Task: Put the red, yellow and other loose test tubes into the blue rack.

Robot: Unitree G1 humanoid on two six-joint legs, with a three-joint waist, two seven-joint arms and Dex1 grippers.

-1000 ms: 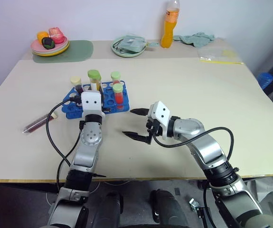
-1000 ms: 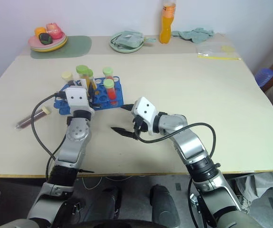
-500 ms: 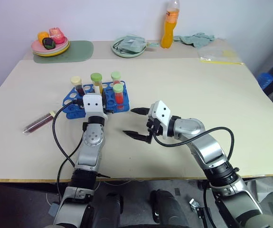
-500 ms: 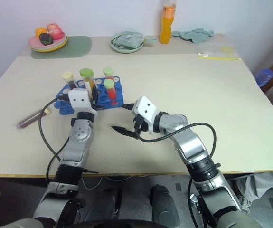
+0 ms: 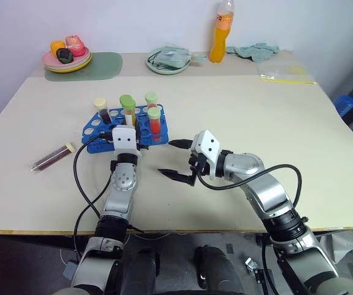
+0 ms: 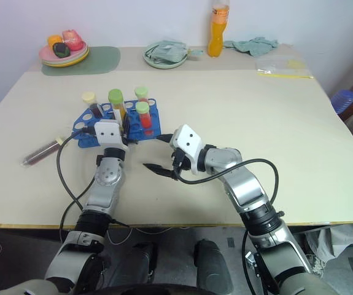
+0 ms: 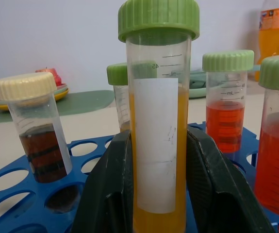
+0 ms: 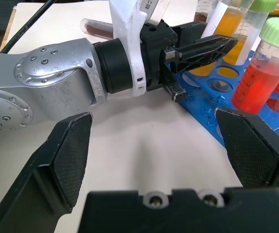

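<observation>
The blue rack (image 5: 99, 126) lies left of the table's middle. In it stand two yellow test tubes (image 7: 158, 145) with green caps, two red tubes (image 5: 155, 123) with green caps, and a dark tube (image 5: 101, 109) with a cream cap. My left gripper (image 5: 129, 125) reaches into the rack from the near side. Its fingers (image 7: 115, 189) are shut on the nearer yellow tube, which stands upright in a hole. One loose dark red tube (image 5: 52, 157) lies flat on the table, left of the rack. Just right of the rack, my right gripper (image 5: 167, 158) hovers open and empty.
A black cable (image 5: 81, 166) loops from my left wrist over the table beside the loose tube. Along the far edge stand a plate of fruit (image 5: 67, 58), a green mat (image 5: 96, 63), a plate with a cloth (image 5: 170, 60), an orange bottle (image 5: 220, 31) and a plastic bag (image 5: 287, 72).
My left wrist has tipped and dropped a little at the rack, and the nearer yellow tube has settled lower in its hole. The right arm has not moved.
</observation>
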